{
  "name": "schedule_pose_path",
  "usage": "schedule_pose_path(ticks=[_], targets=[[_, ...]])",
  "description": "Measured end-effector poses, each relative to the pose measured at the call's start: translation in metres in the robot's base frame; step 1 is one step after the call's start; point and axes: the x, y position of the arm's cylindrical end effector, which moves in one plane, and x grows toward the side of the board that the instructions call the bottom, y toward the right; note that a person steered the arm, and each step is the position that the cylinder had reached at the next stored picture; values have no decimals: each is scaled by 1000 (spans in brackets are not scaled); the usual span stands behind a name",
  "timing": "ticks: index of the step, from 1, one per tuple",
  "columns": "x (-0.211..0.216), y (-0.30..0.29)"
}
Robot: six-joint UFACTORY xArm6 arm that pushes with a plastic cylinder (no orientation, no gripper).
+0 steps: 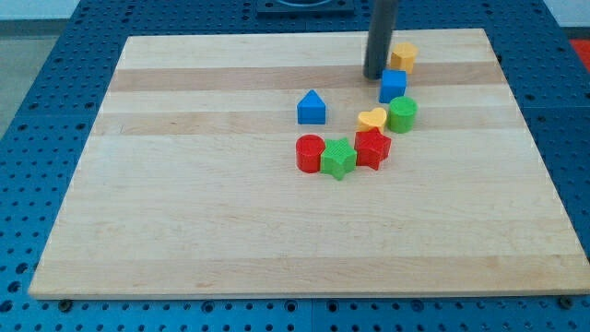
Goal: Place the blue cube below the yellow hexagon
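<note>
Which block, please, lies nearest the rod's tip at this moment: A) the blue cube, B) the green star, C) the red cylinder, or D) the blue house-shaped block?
A: my tip stands just to the view's left of the blue cube, which lies directly below the yellow hexagon; the red cylinder, green star and blue house-shaped block lie farther toward the view's bottom left.

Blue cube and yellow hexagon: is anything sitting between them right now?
No. In the camera view the blue cube sits just below the yellow hexagon, with no block between. My tip stands just to their left, beside the gap.
</note>
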Motion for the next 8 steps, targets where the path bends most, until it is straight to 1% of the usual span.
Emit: schedule_pose_path(ticks=[1, 2, 4, 5, 7, 8], targets=[[-19, 0], [-35, 22], [-35, 69], [-35, 71], [-18, 81], [-18, 76]])
